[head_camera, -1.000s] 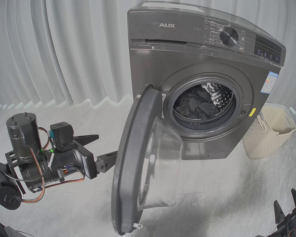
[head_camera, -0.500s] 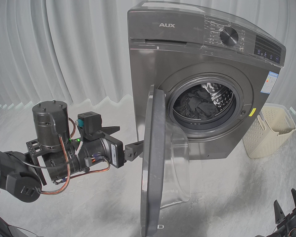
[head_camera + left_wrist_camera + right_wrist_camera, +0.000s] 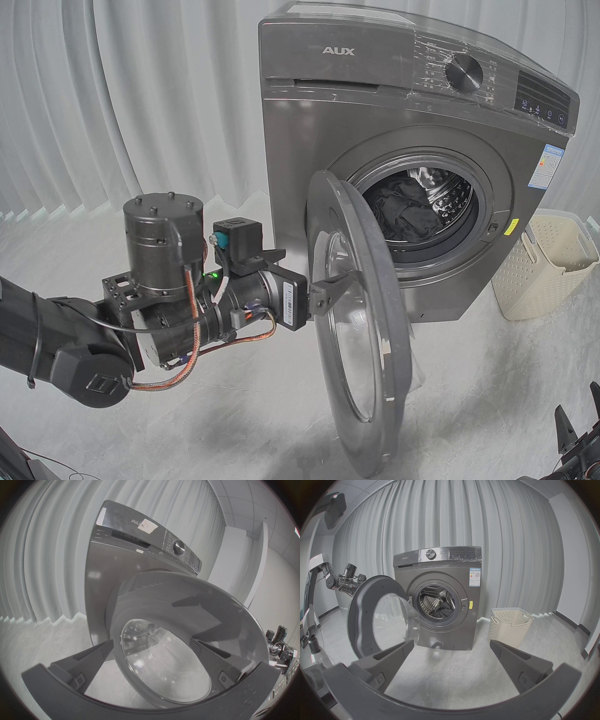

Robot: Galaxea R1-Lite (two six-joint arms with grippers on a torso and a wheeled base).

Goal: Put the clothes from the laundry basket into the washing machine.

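The grey washing machine (image 3: 300, 131) stands with its round door (image 3: 365, 325) partly swung toward the drum opening. Dark clothes (image 3: 406, 215) lie inside the drum, also seen in the right wrist view as a dark heap (image 3: 442, 609). My left gripper (image 3: 303, 275) is open, and one fingertip (image 3: 334, 289) rests against the door's outer face over the glass window (image 3: 162, 658). My right gripper (image 3: 450, 655) hangs open and holds nothing, low and well back from the machine. The cream laundry basket (image 3: 550, 269) stands on the floor to the machine's right; no clothes show in it.
White curtains (image 3: 125, 100) hang behind the machine. Open grey floor (image 3: 475, 387) spreads in front of the machine and the basket. The door (image 3: 367, 605) juts out from the machine's left side.
My left arm has moved right and toward the machine, with its finger against the door. The door has swung from wide open to partly closed.
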